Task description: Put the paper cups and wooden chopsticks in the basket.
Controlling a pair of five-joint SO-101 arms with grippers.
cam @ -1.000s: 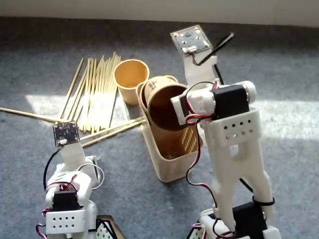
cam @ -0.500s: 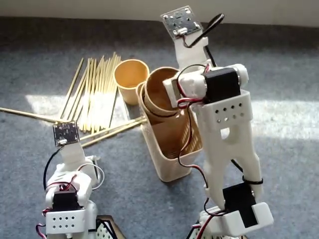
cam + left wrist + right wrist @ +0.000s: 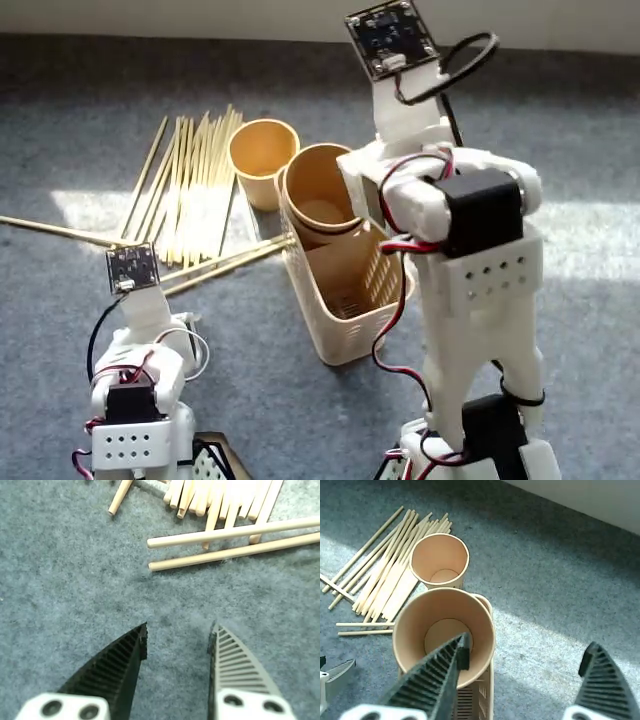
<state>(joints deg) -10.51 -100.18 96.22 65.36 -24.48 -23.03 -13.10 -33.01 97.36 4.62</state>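
- The tan paper cup (image 3: 318,195) sits upright in the upper end of the cream slotted plastic basket (image 3: 350,320), at centre frame in the high view. It looks nested in another cup, so I judge that part done.
- The right pincer (image 3: 528,645) hangs above that cup with its fingers wide apart and empty. It should rise straight up, so the black finger does not catch the rim.
- A second tan paper cup (image 3: 263,150) stands upright on the grey felt-covered desk (image 3: 80,120), just upper left of the basket. It is the likely next pick.
- For that cup, put one finger inside the mouth and one outside the wall. Close gently, because thin paper probably buckles.
- Lower it beside or into the seated cup without tipping the light basket.
- The pale wooden chopsticks (image 3: 190,190) lie fanned at left, and two of them reach the basket's side.
- The left pincer (image 3: 179,630) hovers low over bare desk near their ends, fingers apart and empty. Gripping a few near mid-length would limit drooping.
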